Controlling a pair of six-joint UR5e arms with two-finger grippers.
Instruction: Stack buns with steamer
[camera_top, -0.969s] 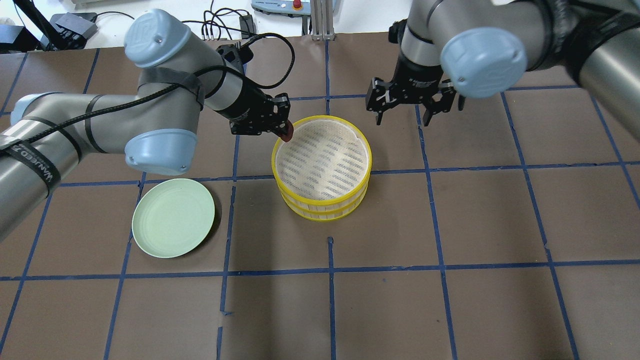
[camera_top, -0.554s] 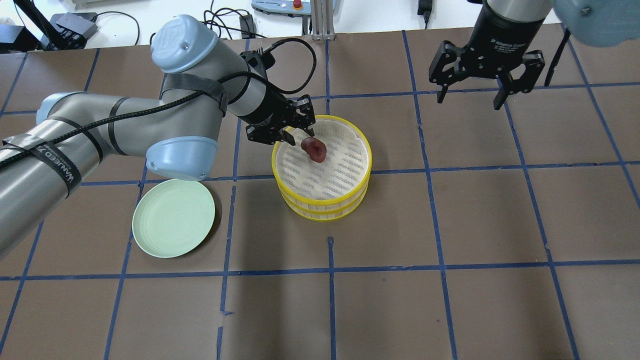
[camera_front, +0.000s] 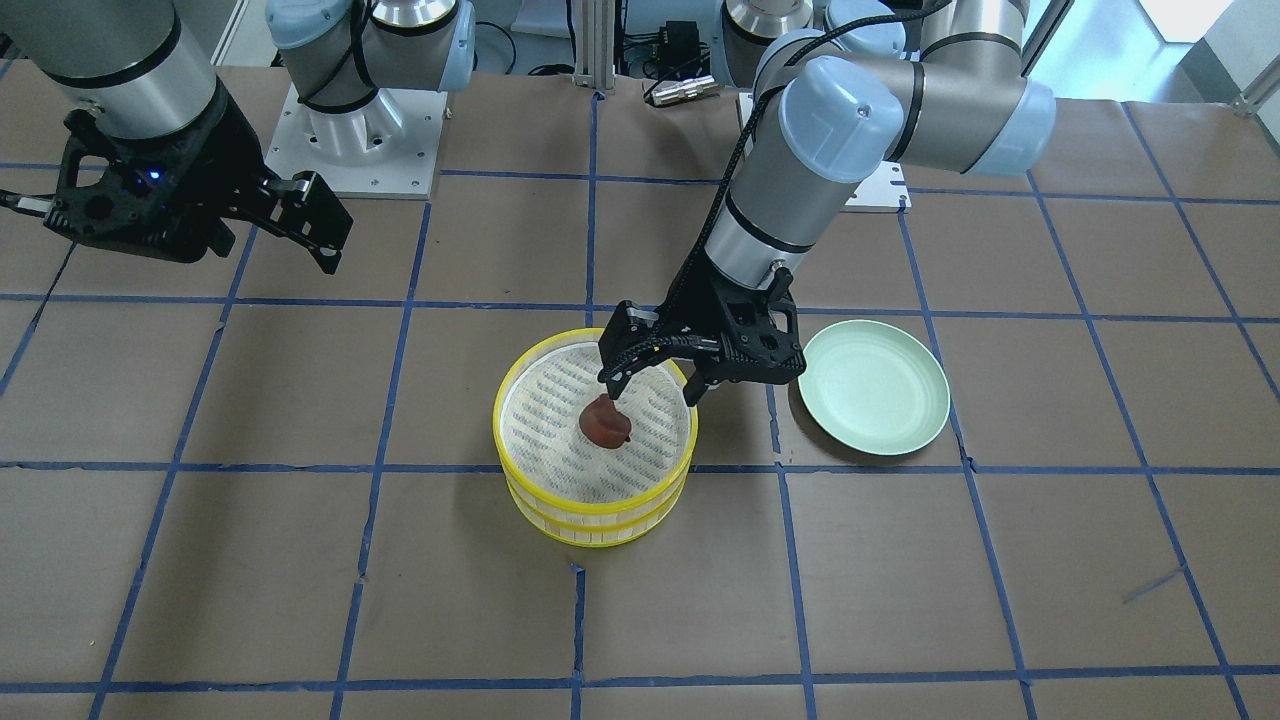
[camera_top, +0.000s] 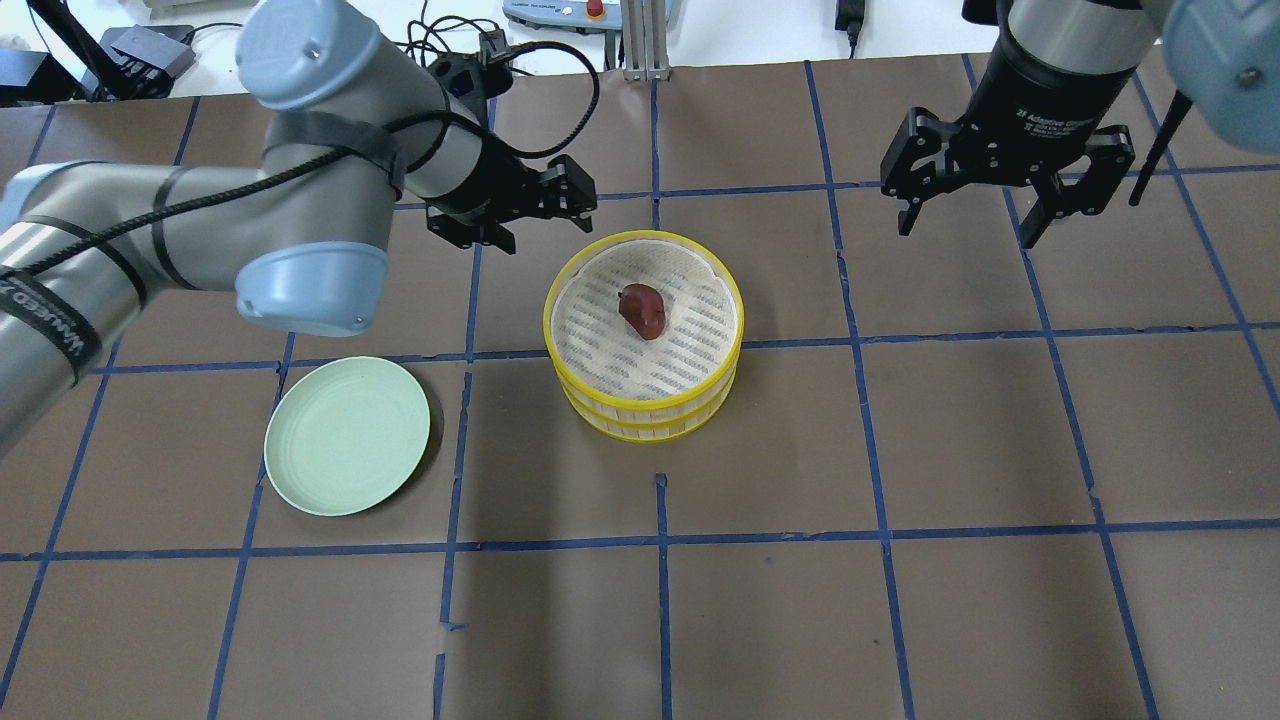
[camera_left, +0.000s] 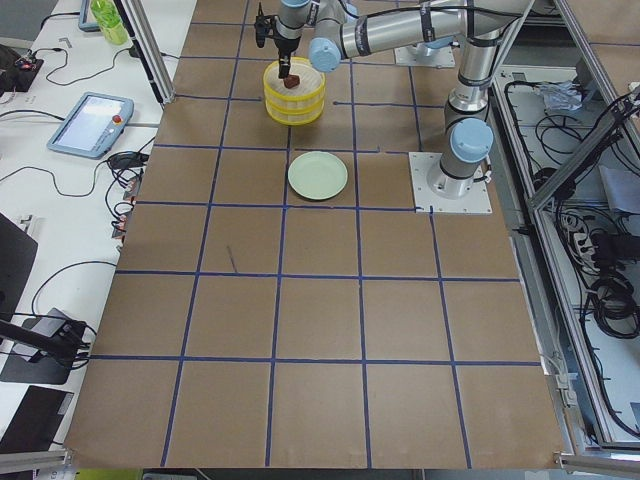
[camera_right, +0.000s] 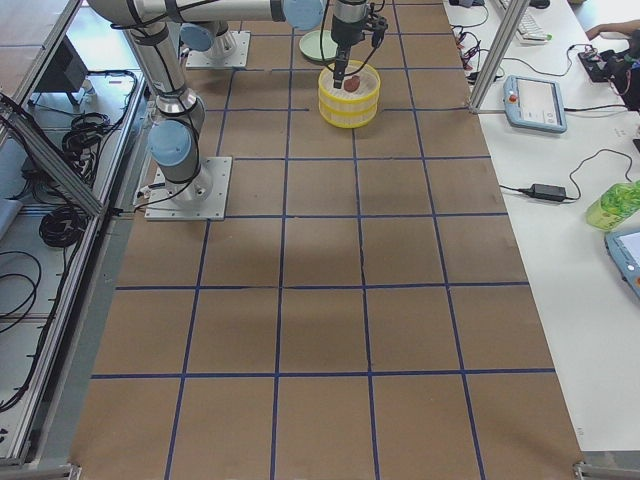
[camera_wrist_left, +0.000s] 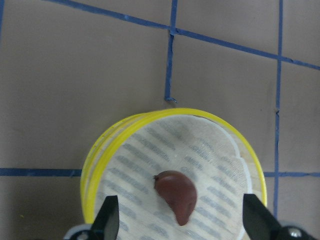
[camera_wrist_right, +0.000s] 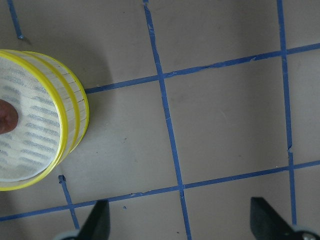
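The steamer (camera_top: 640, 420) stands mid-table as two yellow-rimmed tiers stacked on each other; it also shows in the front view (camera_front: 590, 525). The dark reddish-brown bun (camera_top: 643, 309) lies on the top tier's white mesh floor, also seen in the front view (camera_front: 604, 423) and the left wrist view (camera_wrist_left: 176, 192). My left gripper (camera_top: 540, 215) is open and empty, above the steamer's far-left rim and apart from the bun. My right gripper (camera_top: 968, 230) is open and empty, high at the far right. The white bun shows in no view.
A pale-green plate (camera_top: 346, 436) lies empty on the table to the left of the steamer, near my left arm's elbow. The brown table top carries a grid of blue tape lines. Cables and equipment sit beyond the far edge.
My left gripper carried the brown bun over the steamer, let it go onto the top tier and drew back to the left. My right gripper moved away to the far right.
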